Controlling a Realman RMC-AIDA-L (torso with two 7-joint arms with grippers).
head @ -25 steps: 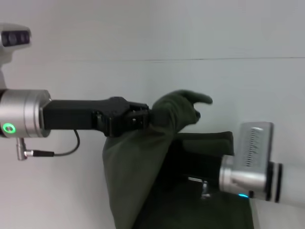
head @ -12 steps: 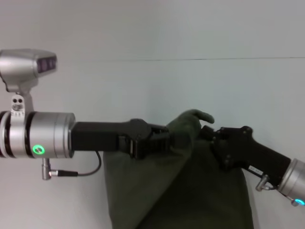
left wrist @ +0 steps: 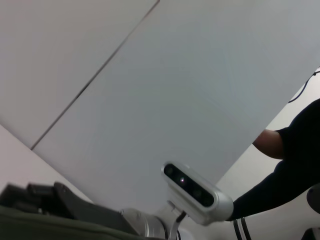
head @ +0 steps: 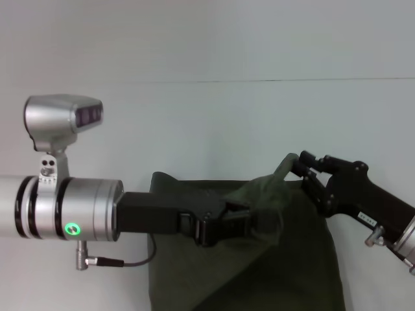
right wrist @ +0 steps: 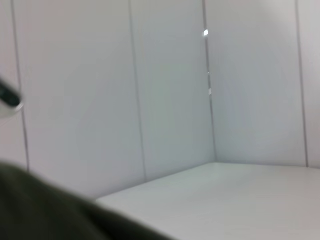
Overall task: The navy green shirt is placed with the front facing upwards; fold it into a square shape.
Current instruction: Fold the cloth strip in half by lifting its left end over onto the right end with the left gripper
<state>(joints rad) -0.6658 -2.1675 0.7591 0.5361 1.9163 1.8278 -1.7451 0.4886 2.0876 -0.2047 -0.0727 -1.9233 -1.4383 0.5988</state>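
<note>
Two tools meet over one navy green shirt. The left tool, a black gripper on the end of a silver arm reaching in from the left, is clamped on a bunched fold of the navy green shirt near the middle of the head view. The right tool, black as well, comes in from the right and is letting go of a raised point of the same fabric just beside the left tool's hold. Most of the shirt lies on the table as a broad, smooth panel that runs to the lower edge of the head view, with its upper edge stretched roughly level behind the left tool; one white table lies under it. One silver camera housing sits on top of the left arm. In the left wrist view a person's arm in a dark sleeve shows at the side.
</note>
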